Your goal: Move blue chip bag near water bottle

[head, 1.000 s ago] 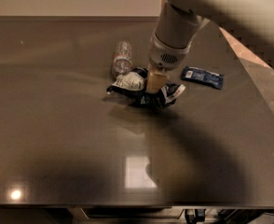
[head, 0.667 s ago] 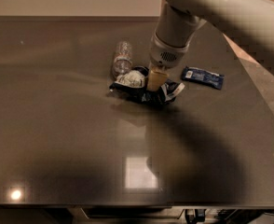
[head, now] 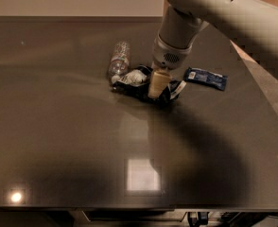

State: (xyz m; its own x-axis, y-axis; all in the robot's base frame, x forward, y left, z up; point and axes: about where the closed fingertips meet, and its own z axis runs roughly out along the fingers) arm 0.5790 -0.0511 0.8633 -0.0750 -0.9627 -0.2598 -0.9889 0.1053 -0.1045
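The blue chip bag (head: pixel 138 81) lies crumpled on the dark table, its white panel facing up at the left. The water bottle (head: pixel 119 58) lies on its side just behind the bag's left end, touching or nearly touching it. My gripper (head: pixel 157 88) reaches down from the upper right onto the right half of the bag and is open, low at the table surface. The part of the bag under the gripper is hidden.
A small flat blue snack-bar wrapper (head: pixel 206 78) lies to the right of the bag. The dark glossy table (head: pixel 73 141) stretches wide toward the front and left. Its right edge (head: pixel 259 86) runs diagonally past the wrapper. My arm (head: pixel 224 8) crosses the upper right.
The gripper and the bag have hardly moved; the bag stays beside the bottle with the gripper still on it but now open.
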